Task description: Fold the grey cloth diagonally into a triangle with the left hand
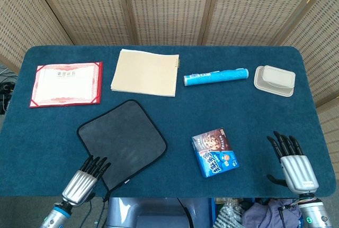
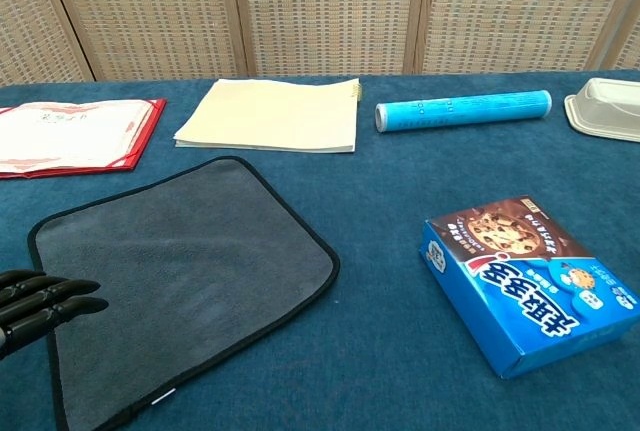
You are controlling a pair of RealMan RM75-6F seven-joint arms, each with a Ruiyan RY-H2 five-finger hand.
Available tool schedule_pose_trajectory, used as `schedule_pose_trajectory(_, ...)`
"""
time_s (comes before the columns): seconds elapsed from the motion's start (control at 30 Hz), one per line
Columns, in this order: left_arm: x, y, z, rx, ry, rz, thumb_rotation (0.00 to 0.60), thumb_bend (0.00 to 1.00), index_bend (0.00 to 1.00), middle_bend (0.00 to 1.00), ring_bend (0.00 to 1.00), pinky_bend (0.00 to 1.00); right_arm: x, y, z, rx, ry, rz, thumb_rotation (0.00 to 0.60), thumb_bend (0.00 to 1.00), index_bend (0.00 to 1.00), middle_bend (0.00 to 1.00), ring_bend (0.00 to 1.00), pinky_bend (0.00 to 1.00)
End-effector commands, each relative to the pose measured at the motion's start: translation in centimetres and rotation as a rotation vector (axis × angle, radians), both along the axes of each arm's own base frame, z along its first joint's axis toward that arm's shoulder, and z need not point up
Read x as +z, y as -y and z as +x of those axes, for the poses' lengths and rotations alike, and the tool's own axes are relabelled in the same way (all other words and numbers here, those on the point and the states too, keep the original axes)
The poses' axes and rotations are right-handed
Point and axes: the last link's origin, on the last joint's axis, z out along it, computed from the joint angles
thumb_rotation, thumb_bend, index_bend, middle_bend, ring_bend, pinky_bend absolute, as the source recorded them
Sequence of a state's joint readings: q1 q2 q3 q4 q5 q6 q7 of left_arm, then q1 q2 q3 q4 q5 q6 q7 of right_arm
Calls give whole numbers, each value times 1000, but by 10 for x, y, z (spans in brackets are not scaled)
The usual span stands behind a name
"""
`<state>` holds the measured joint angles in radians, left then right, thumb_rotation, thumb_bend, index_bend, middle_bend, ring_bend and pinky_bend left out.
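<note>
At the far left of the blue worktop (image 1: 47, 127) lies a red certificate folder (image 1: 65, 84), and near it, at the worktop's near left edge, the left hand (image 1: 85, 181) reaches in with its fingers stretched out straight and slightly apart, holding nothing. Its fingertips (image 2: 85, 303) lie over the left border of the grey cloth (image 1: 122, 142), close to the cloth's near corner; whether they press on the fabric or only hover just above it cannot be told from either view. The cloth lies flat and unfolded, turned like a diamond, so one diagonal runs from its left corner to its right corner and the other from the near corner out to the far corner. It sits directly to the right of and beyond the left hand, which is by far the nearer of the two. Judging from this, the fold would carry the near or left corner across to the opposite one. Beyond the cloth rests a beige notebook (image 1: 144, 72), then to its right a blue tube (image 1: 215, 76) lying with its long axis left to right. Near the middle sits a cookie box (image 1: 214, 152), closed, its contents unseen. At far right a white lidded container (image 1: 274, 80) sits shut, so nothing inside shows. The right hand (image 1: 294, 163) rests at the near right, fingers spread and empty, well apart from the cloth.
</note>
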<state>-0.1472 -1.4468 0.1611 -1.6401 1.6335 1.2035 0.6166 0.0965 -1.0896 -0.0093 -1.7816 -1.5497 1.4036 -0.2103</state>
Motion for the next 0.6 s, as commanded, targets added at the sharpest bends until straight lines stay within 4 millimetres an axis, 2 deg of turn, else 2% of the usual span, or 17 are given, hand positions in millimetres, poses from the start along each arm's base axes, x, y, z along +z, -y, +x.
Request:
schedule_pose_trajectory(0.03, -3, -4, 2, 0, 4, 9, 600, 212, 0, 0, 0, 0, 0, 0, 0, 1, 0, 2, 600, 0, 0, 0, 0, 0)
schedule_pose_trajectory(0.6, -22, -14, 13, 14, 23, -5, 600, 213, 0, 0, 0, 0, 1, 0, 0, 0, 4, -1, 600, 0, 0, 0, 0, 0)
